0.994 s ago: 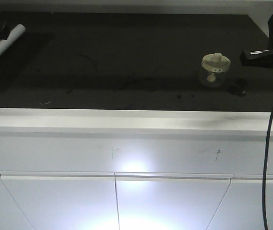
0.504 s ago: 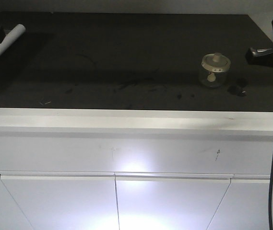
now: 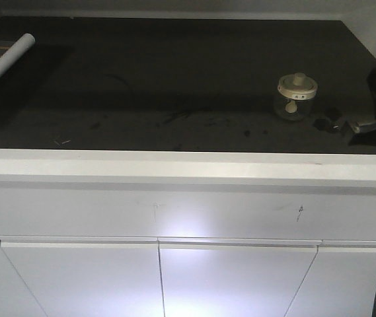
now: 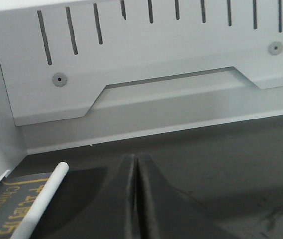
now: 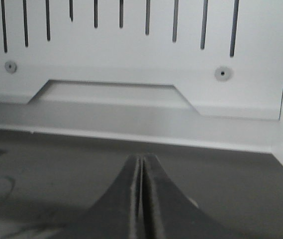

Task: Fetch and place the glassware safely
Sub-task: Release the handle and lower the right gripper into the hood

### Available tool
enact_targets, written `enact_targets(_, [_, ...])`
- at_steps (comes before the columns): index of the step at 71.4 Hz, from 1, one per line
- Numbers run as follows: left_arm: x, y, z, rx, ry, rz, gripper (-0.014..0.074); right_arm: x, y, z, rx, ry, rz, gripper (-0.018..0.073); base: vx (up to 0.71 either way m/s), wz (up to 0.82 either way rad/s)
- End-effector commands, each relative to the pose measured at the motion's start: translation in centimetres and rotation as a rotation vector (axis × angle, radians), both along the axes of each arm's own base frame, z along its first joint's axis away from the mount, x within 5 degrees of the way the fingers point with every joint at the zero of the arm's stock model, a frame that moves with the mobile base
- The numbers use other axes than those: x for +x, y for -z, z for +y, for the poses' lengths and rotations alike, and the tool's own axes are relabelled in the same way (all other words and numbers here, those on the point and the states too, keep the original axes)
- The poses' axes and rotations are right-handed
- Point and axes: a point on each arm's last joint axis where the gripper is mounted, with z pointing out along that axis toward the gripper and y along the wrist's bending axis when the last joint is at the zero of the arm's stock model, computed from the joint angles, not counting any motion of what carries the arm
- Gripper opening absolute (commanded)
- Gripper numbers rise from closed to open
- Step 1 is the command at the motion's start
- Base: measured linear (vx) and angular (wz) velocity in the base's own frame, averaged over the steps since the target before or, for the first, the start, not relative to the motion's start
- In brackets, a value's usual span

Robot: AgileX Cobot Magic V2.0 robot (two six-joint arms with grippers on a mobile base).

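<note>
Small squat clear glass jar (image 3: pixel 297 99) with cream-white knobbed lid: standing upright on the black countertop (image 3: pixel 174 72) with its lid on. A pale shape is showing through the glass, contents unclear. Right gripper (image 5: pixel 141 167): fingers pressing together on nothing, sitting to the jar's right and apart from it. Left gripper (image 4: pixel 135 167): fingers likewise clenched empty, hanging beside a white tube (image 4: pixel 39 201), well apart from the jar.

- Black-topped bench (image 3: pixel 174 72), white front edge, faint scuffs mid-surface.
- Glass jar (image 3: pixel 297 96) with cream lid stands upright, right side.
- Small dark bits (image 3: pixel 327 122) just beside the jar (too small to identify).
- White tube (image 3: pixel 6 63) lies far left, alongside a dark sheet (image 4: pixel 7 211) with yellow lettering.
</note>
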Motion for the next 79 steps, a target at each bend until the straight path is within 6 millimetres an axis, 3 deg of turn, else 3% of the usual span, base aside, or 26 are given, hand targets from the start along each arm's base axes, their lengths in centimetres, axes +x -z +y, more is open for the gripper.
enact_targets(1, [-2.1,-0.9,-0.1,-0.047,0.025,-0.103,-0.0007,-1.2,-1.1,0.2,-0.016,-0.019,-0.075,-0.0001,0.00,0.00])
enact_targets(25, [-6.2,2.8,0.1,-0.037,0.015,-0.025,-0.0007,-2.3,0.5,0.3,-0.060,-0.029,0.007,-0.0001,0.00,0.00])
enact_targets(48, [-6.7,3.3,0.2,-0.036,0.011,-0.021,-0.0007,-2.0,0.8,0.2,-0.050,-0.026,0.020,0.0000,0.00,0.00])
enact_targets(66, [-6.7,3.3,0.2,-0.036,0.010,-0.019,-0.0007,1.1,2.5,0.4,-0.047,-0.035,0.099,0.0036,0.00,0.00])
enact_targets(79, [-6.7,3.3,0.2,-0.035,0.009,-0.013,-0.0007,5.7,2.2,0.6,-0.041,-0.045,0.086,0.0165,0.00,0.00])
